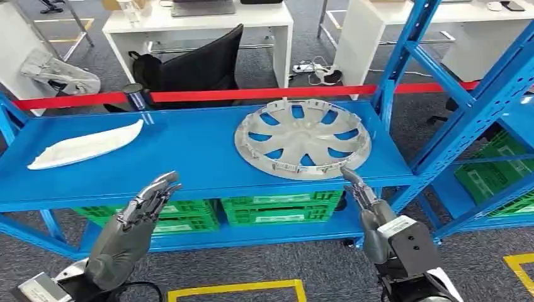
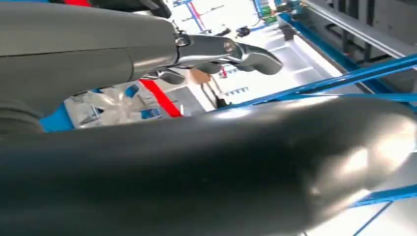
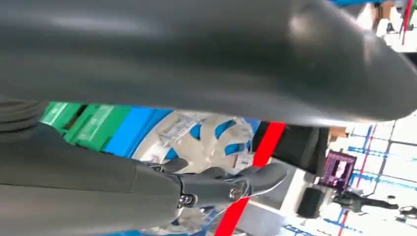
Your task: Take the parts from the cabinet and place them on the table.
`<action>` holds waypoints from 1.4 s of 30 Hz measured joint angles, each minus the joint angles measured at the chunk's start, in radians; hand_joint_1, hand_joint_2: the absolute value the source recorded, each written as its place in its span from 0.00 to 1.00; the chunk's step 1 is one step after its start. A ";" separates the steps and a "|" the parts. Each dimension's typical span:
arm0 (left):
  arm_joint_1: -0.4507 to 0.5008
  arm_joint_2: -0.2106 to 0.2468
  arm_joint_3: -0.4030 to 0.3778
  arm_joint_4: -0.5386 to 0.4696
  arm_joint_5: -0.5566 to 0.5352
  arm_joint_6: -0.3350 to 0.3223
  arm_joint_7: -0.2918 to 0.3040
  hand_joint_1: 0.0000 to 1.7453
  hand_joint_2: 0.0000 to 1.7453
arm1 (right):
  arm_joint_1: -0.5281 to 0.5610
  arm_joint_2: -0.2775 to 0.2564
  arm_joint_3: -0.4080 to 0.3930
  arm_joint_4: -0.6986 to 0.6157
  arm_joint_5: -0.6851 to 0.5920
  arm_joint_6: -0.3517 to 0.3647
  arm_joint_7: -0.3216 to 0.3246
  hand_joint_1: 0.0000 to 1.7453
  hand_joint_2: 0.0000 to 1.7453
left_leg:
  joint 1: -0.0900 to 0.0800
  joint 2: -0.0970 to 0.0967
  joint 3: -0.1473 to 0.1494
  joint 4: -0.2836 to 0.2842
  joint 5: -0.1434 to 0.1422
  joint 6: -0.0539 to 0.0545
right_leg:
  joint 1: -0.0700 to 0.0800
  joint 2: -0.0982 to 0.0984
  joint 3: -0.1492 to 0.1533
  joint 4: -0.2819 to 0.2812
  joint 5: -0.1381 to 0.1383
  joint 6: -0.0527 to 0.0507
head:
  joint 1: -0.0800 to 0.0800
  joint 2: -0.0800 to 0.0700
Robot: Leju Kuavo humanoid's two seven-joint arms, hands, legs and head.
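Note:
A silver wheel cover (image 1: 302,139) lies flat on the blue cabinet shelf (image 1: 189,157), right of centre; it also shows in the right wrist view (image 3: 206,140). A long white curved part (image 1: 88,146) lies at the shelf's left end. My right hand (image 1: 368,201) is raised just in front of the wheel cover's near rim, fingers stretched toward it, holding nothing. My left hand (image 1: 142,211) hovers before the shelf's front edge, left of the cover, fingers spread and empty. The wrist views show each hand's fingers (image 2: 231,49) (image 3: 231,184) extended with nothing between them.
Green crates (image 1: 277,211) sit on the lower shelf, more (image 1: 497,173) at the right. Blue uprights (image 1: 466,100) rise at the right. Behind the shelf run a red barrier tape (image 1: 252,94), a black chair (image 1: 201,63) and white desks (image 1: 201,25). Yellow floor marking (image 1: 233,290) lies below.

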 joint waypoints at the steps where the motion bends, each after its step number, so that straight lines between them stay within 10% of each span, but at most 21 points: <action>1: 0.000 0.000 0.000 -0.006 -0.002 0.000 0.001 0.00 0.00 | -0.001 0.002 0.002 0.000 -0.001 0.001 0.000 0.00 0.00 | -0.003 0.000 0.009 0.003 -0.008 -0.007 | -0.010 0.000 0.012 -0.010 0.003 -0.005 | 0.000 0.000; 3: -0.001 0.000 0.000 -0.010 -0.005 0.001 0.001 0.00 0.00 | -0.006 0.002 0.003 0.000 -0.005 0.020 0.000 0.00 0.00 | -0.001 0.003 -0.029 0.090 -0.045 -0.014 | -0.012 -0.003 0.031 -0.016 -0.007 -0.018 | -0.003 0.000; 5: 0.009 0.005 0.000 -0.010 -0.006 0.006 0.002 0.00 0.00 | -0.006 0.004 0.004 0.001 -0.008 0.034 0.002 0.00 0.00 | 0.003 0.004 -0.133 0.258 -0.109 -0.021 | -0.011 -0.004 0.041 -0.016 -0.019 -0.021 | -0.003 0.000; 7: 0.018 0.010 0.000 -0.009 -0.006 0.014 0.004 0.00 0.00 | -0.006 0.005 0.004 0.005 -0.008 0.042 0.002 0.00 0.00 | 0.003 0.004 -0.194 0.321 -0.094 -0.024 | -0.011 -0.002 0.053 -0.015 -0.030 -0.021 | -0.003 0.000; 11: 0.025 0.016 0.000 -0.009 -0.006 0.024 0.004 0.00 0.00 | -0.008 0.008 0.003 0.016 -0.007 0.047 0.001 0.00 0.00 | 0.007 0.007 -0.103 0.038 0.108 -0.020 | -0.011 -0.002 0.095 -0.015 -0.062 -0.008 | -0.004 0.000; 17: 0.019 0.013 0.001 -0.009 -0.005 0.024 0.003 0.00 0.00 | -0.012 0.010 -0.003 0.019 0.002 0.040 -0.002 0.00 0.00 | 0.006 0.004 -0.079 0.012 0.080 0.022 | -0.010 -0.002 0.101 0.001 -0.085 0.031 | 0.000 0.000; 22: 0.013 0.009 0.002 -0.005 0.003 0.020 0.004 0.00 0.00 | -0.010 0.010 -0.008 0.019 0.013 0.041 0.005 0.00 0.00 | 0.005 0.007 -0.065 0.012 0.062 0.033 | -0.011 -0.002 -0.106 0.311 -0.189 0.041 | 0.002 0.000; 24: 0.013 0.007 0.002 -0.003 0.018 0.010 0.005 0.00 0.00 | -0.010 0.010 -0.008 0.019 0.026 0.040 0.011 0.00 0.00 | 0.005 0.005 -0.053 0.012 0.055 0.031 | -0.011 -0.002 -0.104 0.261 -0.124 0.038 | 0.002 0.000; 26: 0.014 0.003 0.004 -0.003 0.039 -0.004 0.012 0.00 0.00 | -0.012 0.010 -0.008 0.019 0.040 0.031 0.022 0.00 0.00 | 0.005 0.004 -0.035 0.012 0.043 0.025 | -0.011 -0.002 -0.021 0.065 -0.004 0.030 | 0.001 0.000; 27: 0.015 0.002 0.004 -0.003 0.041 -0.009 0.013 0.00 0.00 | -0.012 0.010 -0.008 0.019 0.045 0.025 0.025 0.00 0.00 | 0.005 0.004 -0.033 0.012 0.039 0.020 | -0.011 -0.004 0.004 0.002 0.011 0.027 | 0.001 0.000; 29: 0.014 0.002 0.005 -0.003 0.037 -0.012 0.015 0.00 0.00 | -0.013 0.011 -0.009 0.017 0.056 0.014 0.029 0.00 0.00 | -0.001 0.002 -0.031 0.010 0.032 0.007 | -0.006 -0.001 0.003 -0.001 0.005 0.015 | 0.002 0.000; 31: 0.014 0.002 0.006 -0.003 0.029 -0.012 0.018 0.00 0.00 | -0.010 0.012 -0.015 0.016 0.064 0.003 0.034 0.00 0.00 | -0.005 0.005 -0.028 0.010 0.026 0.033 | -0.006 0.000 0.005 -0.004 0.008 0.014 | 0.001 0.000; 42: 0.025 0.001 0.033 -0.010 0.009 -0.007 0.001 0.00 0.00 | -0.001 0.022 -0.141 -0.041 0.294 -0.009 0.131 0.00 0.00 | -0.004 0.004 -0.011 -0.013 0.034 -0.001 | -0.005 0.000 0.010 -0.004 0.000 -0.002 | 0.001 0.000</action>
